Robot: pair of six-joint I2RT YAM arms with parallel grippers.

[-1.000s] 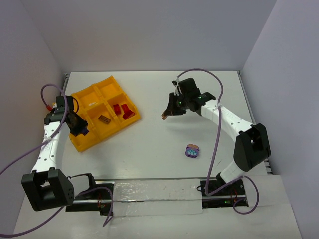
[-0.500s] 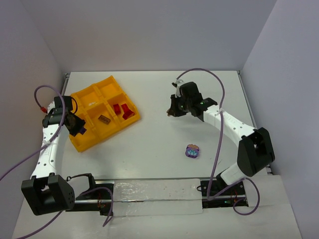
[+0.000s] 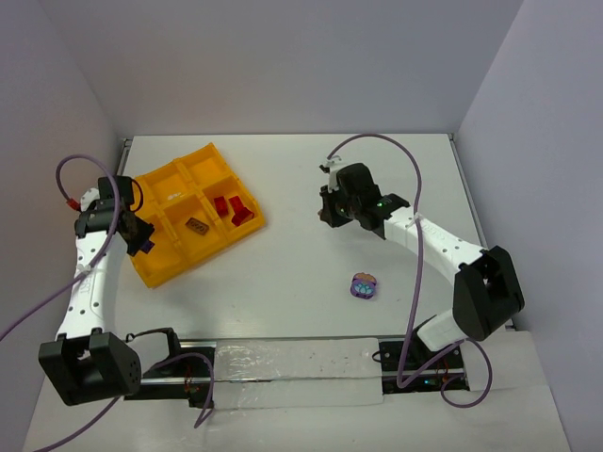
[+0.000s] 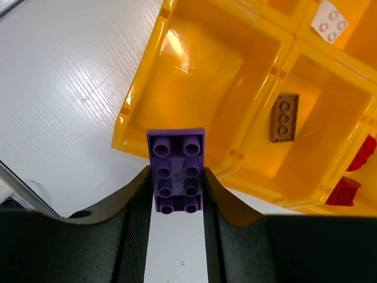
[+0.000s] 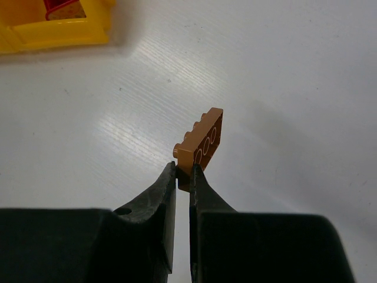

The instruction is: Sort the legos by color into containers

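Observation:
My left gripper (image 4: pixel 175 177) is shut on a purple lego (image 4: pixel 177 170), held over the outer rim of the yellow tray's (image 4: pixel 194 76) corner cell; from the top view this gripper (image 3: pixel 141 239) hangs at the tray's (image 3: pixel 203 151) left edge. My right gripper (image 5: pixel 184 171) is shut on one end of an orange-brown lego (image 5: pixel 201 144), above bare table. In the top view it (image 3: pixel 327 211) is right of the tray. Red legos (image 3: pixel 233 209) lie in one cell and a brown brick (image 3: pixel 197 226) in the neighbouring one. A purple cluster (image 3: pixel 364 285) sits on the table.
A small white plate (image 4: pixel 328 22) lies in a far cell of the tray. The brown brick (image 4: pixel 285 117) and red pieces (image 4: pixel 353 177) show in the left wrist view. A tray corner (image 5: pixel 59 29) appears top left in the right wrist view. Walls close in the table.
The left arm has drawn slightly left and back with the purple lego. The right wrist has turned and drifted a little right, still holding the orange-brown lego.

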